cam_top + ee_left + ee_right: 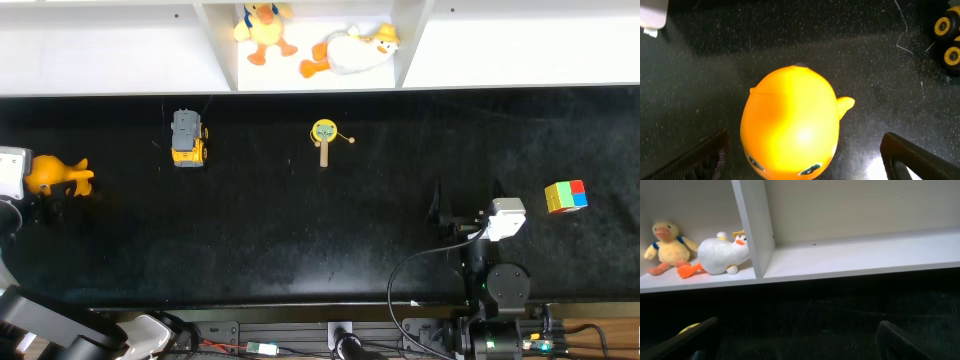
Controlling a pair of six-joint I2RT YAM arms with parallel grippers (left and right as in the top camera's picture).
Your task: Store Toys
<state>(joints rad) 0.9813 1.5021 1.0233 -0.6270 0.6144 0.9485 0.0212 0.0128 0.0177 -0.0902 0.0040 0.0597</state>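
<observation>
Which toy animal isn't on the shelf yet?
The orange fish, on the table at far left, between the fingers of the open left hand. The yellow duck and white duck are in the shelf's middle compartment.

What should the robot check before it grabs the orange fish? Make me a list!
1. Left end effector open: ok, fingers spread wide.
2. Orange fish between those fingers: ok, roughly centred.
3. Fingers low enough beside the fish: cannot tell.
4. Toy truck out of the way: ok, off to one side.
5. Right end effector out of the way: ok, it faces the shelf, far from the fish.
6. Shelf room: ok, bare floor beside the plush ducks.
</observation>
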